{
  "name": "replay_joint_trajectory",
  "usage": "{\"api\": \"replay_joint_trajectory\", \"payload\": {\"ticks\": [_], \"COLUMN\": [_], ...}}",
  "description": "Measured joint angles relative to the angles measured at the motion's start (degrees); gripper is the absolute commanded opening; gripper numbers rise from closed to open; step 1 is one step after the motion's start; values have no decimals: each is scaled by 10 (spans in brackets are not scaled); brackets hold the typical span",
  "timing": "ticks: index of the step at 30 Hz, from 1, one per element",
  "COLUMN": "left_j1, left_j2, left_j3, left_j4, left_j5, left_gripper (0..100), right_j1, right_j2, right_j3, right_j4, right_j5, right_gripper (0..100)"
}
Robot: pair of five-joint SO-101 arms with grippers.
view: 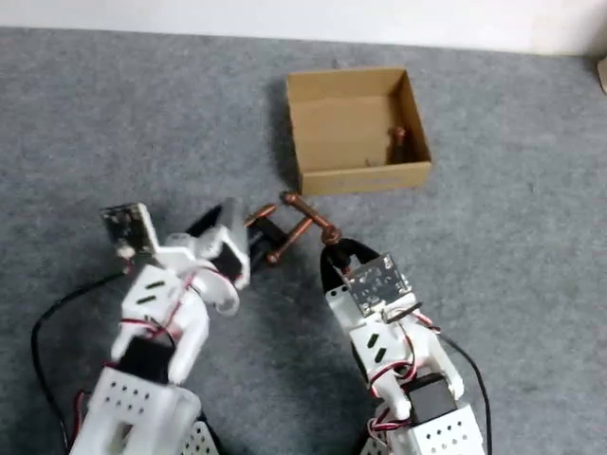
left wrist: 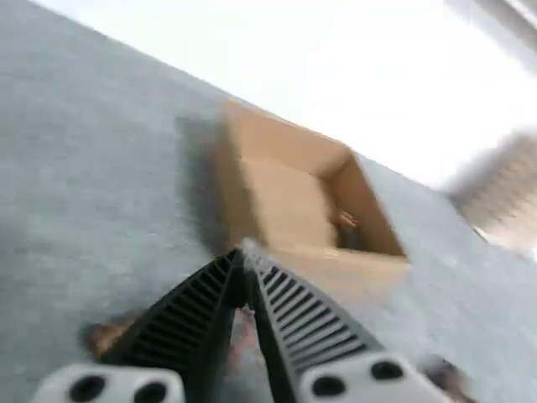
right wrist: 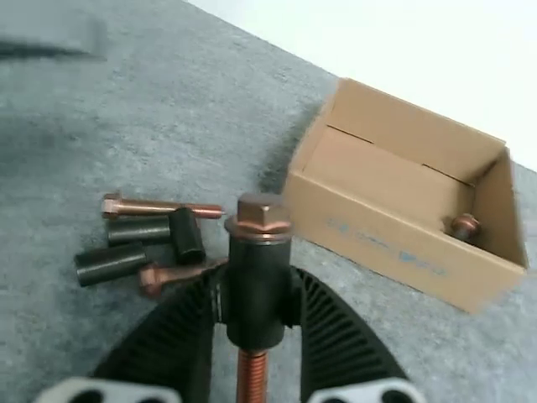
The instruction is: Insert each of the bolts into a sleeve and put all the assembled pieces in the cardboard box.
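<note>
My right gripper (right wrist: 256,336) is shut on a black sleeve (right wrist: 254,281) that has a copper bolt through it, the hex head (right wrist: 263,215) pointing away from the wrist. In the high view this gripper (view: 332,248) sits just in front of the cardboard box (view: 313,104). Loose copper bolts (right wrist: 159,206) and black sleeves (right wrist: 109,263) lie on the carpet beside it, between the two arms (view: 289,242). One assembled piece (view: 398,140) lies inside the box (right wrist: 377,243). My left gripper (left wrist: 245,260) is shut near the loose parts, pointing at the box (left wrist: 260,151).
Grey carpet (view: 512,246) covers the table, with open room to the right and far left of the box. A white wall runs along the far edge. Both arm bases and their cables fill the near side.
</note>
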Motion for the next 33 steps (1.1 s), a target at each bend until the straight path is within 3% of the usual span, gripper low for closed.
{"api": "replay_joint_trajectory", "payload": {"ticks": [6, 12, 17, 24, 33], "left_j1": [-34, -37, -37, -38, -38], "left_j2": [174, 266, 266, 265, 265], "left_j3": [-37, -61, -62, -62, -62], "left_j4": [-44, -47, -47, -48, -48], "left_j5": [34, 60, 60, 60, 60], "left_gripper": [7, 7, 7, 7, 7], "right_j1": [4, 21, 79, 165, 193], "right_j2": [107, 353, 618, 1018, 1504], "right_j3": [-110, -327, -571, -973, -1464], "right_j4": [26, 26, 31, 145, 271], "right_j5": [22, 48, 50, 52, 52], "right_gripper": [5, 5, 5, 5, 5]}}
